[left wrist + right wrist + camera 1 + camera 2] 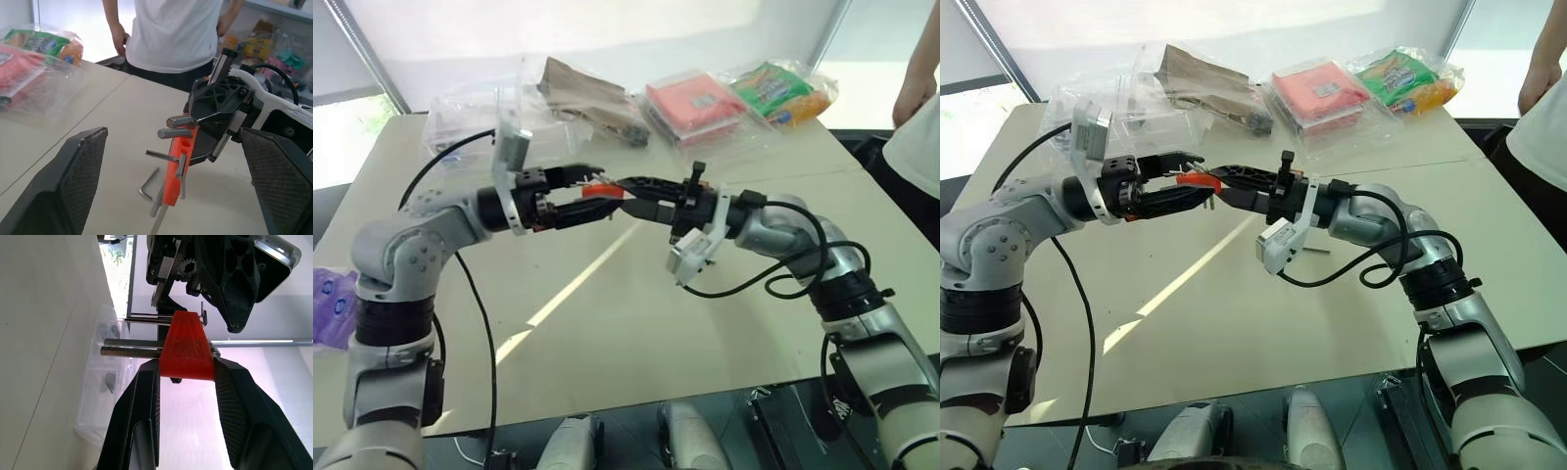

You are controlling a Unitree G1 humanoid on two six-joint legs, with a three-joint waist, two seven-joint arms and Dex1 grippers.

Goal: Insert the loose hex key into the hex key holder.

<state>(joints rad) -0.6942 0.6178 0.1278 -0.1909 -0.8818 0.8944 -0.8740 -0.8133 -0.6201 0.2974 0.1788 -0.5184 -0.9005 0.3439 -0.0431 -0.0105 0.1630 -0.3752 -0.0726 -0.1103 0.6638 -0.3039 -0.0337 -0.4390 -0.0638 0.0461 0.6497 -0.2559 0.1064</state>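
- The hex key holder (187,349), a red-orange block bristling with metal keys, hangs above the table (607,333), pinched between the fingers of your right gripper (603,188).
- Your right arm reaches level toward the left; your left arm reaches level toward the right, so the two meet mid-air.
- Your left gripper (176,171) stands wide open, its pads either side of the holder without touching it.
- The left wrist view shows you the loose hex key (148,185) lying on the table below, and a person in a white shirt (171,29) standing at the table's edge.
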